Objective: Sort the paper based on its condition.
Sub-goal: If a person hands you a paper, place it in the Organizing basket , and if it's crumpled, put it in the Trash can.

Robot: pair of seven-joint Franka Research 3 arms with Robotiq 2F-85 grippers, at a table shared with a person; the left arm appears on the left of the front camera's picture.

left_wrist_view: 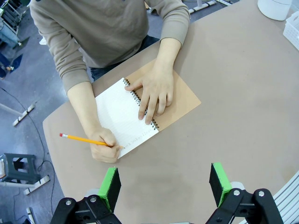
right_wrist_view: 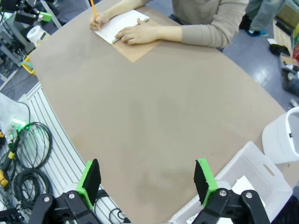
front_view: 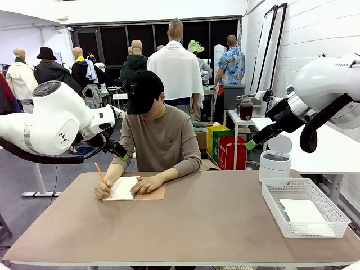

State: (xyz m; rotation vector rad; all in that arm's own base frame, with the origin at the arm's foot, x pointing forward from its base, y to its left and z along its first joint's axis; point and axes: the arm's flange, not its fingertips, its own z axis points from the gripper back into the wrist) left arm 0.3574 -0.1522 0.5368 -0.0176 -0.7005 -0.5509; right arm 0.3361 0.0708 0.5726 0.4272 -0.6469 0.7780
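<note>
We hang left end effector (left_wrist_view: 164,179) and right end effector (right_wrist_view: 146,175) released, perhaps waiting while a hand (left_wrist_view: 154,93) pins the spiral notebook (left_wrist_view: 119,116).

The paper (front_view: 302,211) is white, basket (front_view: 298,232) white, pencil (left_wrist_view: 79,139) yellow, notebook cover (left_wrist_view: 180,100) brown.
</note>
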